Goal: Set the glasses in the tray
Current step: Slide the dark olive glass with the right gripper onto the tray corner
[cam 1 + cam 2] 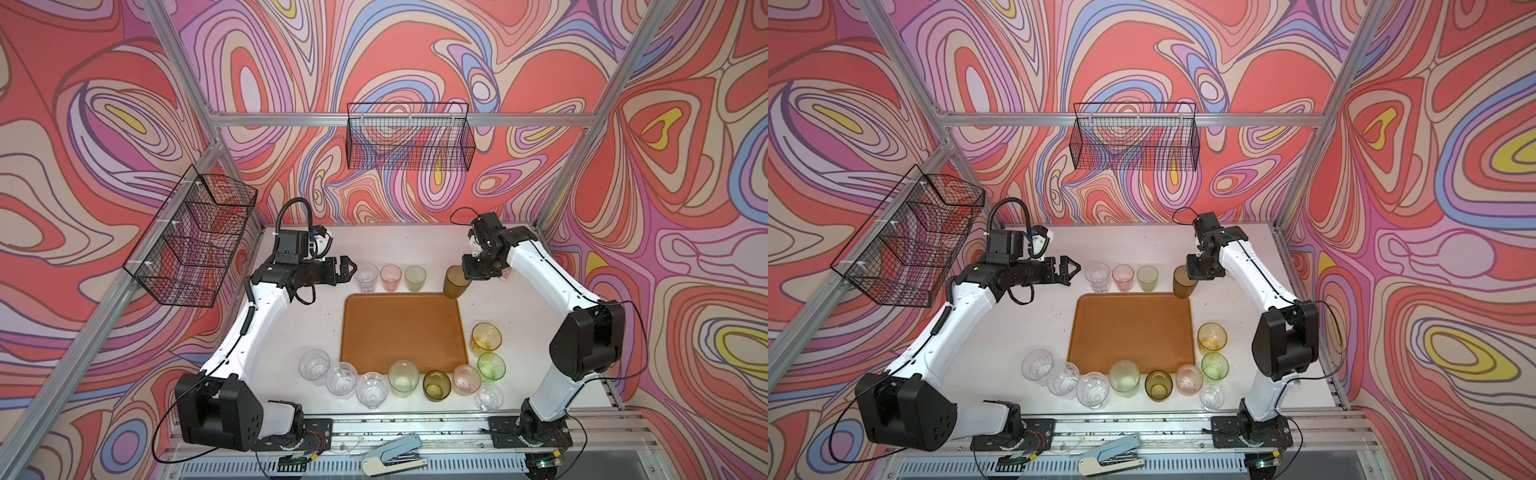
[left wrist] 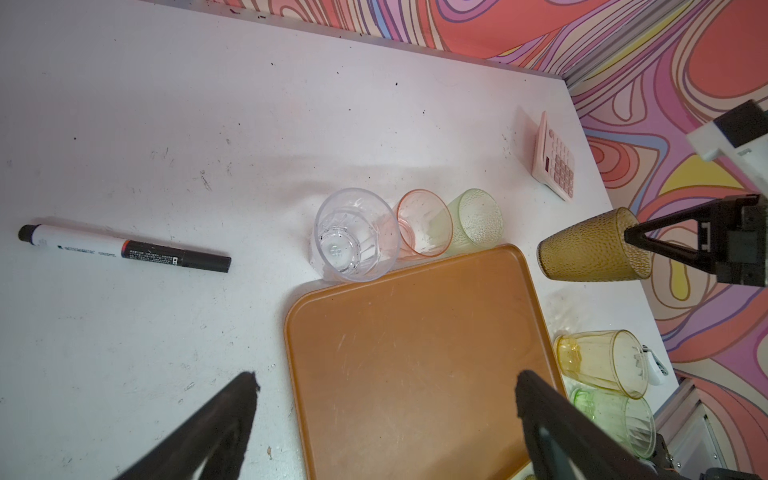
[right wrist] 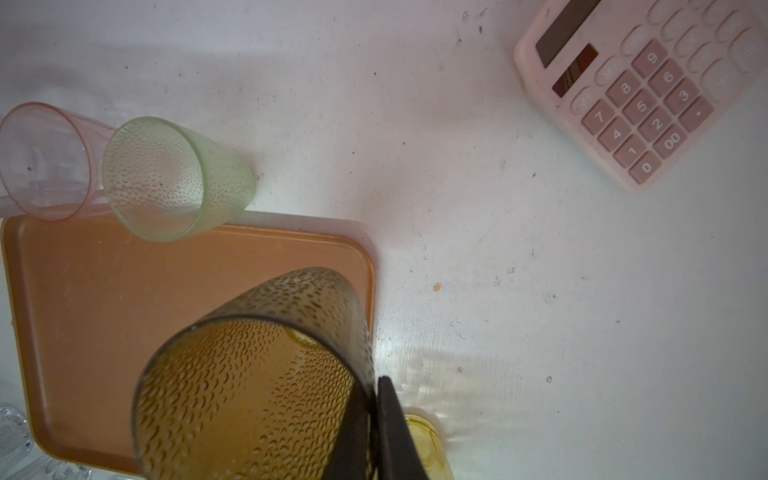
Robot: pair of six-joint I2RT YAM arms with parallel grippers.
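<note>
Glasses (image 1: 402, 377) all over the white table (image 1: 291, 332), and none on the tray (image 1: 403, 332), which lies bare in the middle in both top views. Right gripper (image 1: 466, 275) is clamped on the rim of the brown dimpled glass (image 1: 455, 284), lifted clear of the table by the tray's far right corner. The right wrist view gets in close: one finger (image 3: 392, 430) sits outside the wall, and the other shows dark through the glass. Left gripper (image 1: 352, 268) is spread wide and holds nothing, just beside the clear glass (image 1: 366, 276) that heads the far row, with a pink glass (image 1: 390, 276) and a pale green glass (image 1: 415, 277) next along. The left wrist view picks up what that arm hides from above: a marker (image 2: 124, 248) lying on the table. Both wrist views show a pink calculator (image 3: 648, 91) plainly, while from above it's mostly behind the right arm. A stapler (image 1: 392, 455) on the front rail shows only in the top views.
</note>
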